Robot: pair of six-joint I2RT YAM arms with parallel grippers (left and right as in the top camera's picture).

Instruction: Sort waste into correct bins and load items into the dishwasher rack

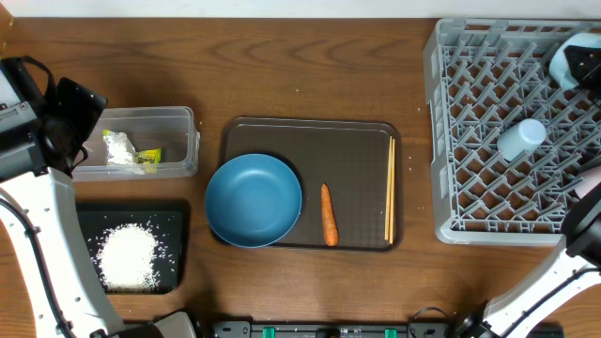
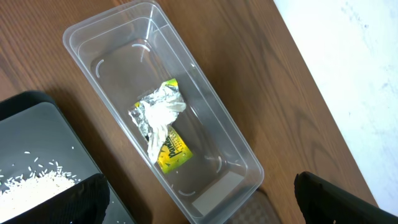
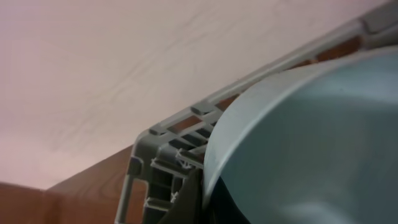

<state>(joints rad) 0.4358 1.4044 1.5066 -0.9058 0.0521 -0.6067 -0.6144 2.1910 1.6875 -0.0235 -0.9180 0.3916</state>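
1. Black and set wide apart, the fingers (image 2: 87,200) of the left tool (image 2: 202,208) hold nothing. The tool hangs over one short end of the clear plastic tub (image 1: 178,117), well to the left of the brown serving tray (image 1: 362,136).
2. The right tool (image 3: 189,199) is far to the right of the brown serving tray and further back. Its dark fingers are closed together on the rim of the small light-blue cup (image 3: 298,143). The cup is held tilted above the back part of the dishwasher rack (image 1: 439,131).
3. The clear plastic tub lies left of the tray, close to its back-left corner. The crumpled yellow-green and silver wrapper (image 2: 161,127), white paper showing, rests on the tub's floor.
4. The shallow black tray (image 1: 174,221) is left of the brown serving tray, level with its front edge. The heap of white rice (image 1: 127,255) lies in it.
5. On the brown serving tray, the wide teal-blue bowl (image 1: 254,200) sits on the left part and overlaps the tray's left and front rim.
6. The carrot (image 1: 329,214) lies near the middle of the tray, just right of that bowl.
7. The chopsticks (image 1: 390,188) lie side by side along the tray's right edge.
8. The rack stands right of the tray on the wooden counter (image 1: 310,66). A small pale cup (image 1: 520,139) sits among its pegs.
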